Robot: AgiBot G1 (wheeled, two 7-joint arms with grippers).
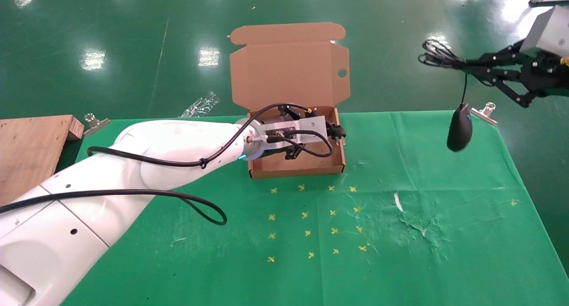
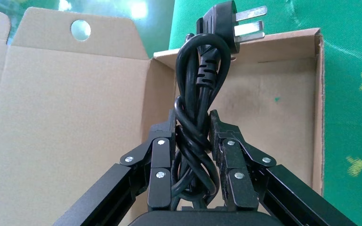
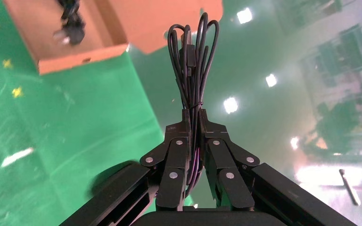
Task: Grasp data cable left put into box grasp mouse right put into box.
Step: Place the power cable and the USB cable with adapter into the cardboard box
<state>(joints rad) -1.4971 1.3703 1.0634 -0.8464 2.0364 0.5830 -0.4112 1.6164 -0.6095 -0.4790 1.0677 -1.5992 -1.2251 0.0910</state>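
Left claw (image 2: 192,136): I see it clamped on the data cable (image 2: 199,101), over the box (image 1: 295,166) at twelve o'clock.
Right claw (image 3: 195,123): clamped on the mouse (image 1: 459,129) wire bundle; mouse dangles, seemingly above the table (image 1: 422,252) at two o'clock.

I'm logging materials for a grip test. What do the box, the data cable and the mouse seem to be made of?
Box: brown corrugated cardboard, matte, folded flaps. Data cable: glossy black rubbery sheath, bare metal prongs; left pincer clamps it. Mouse: smooth black, probably plastic, dangling by its wire from the right pincer.
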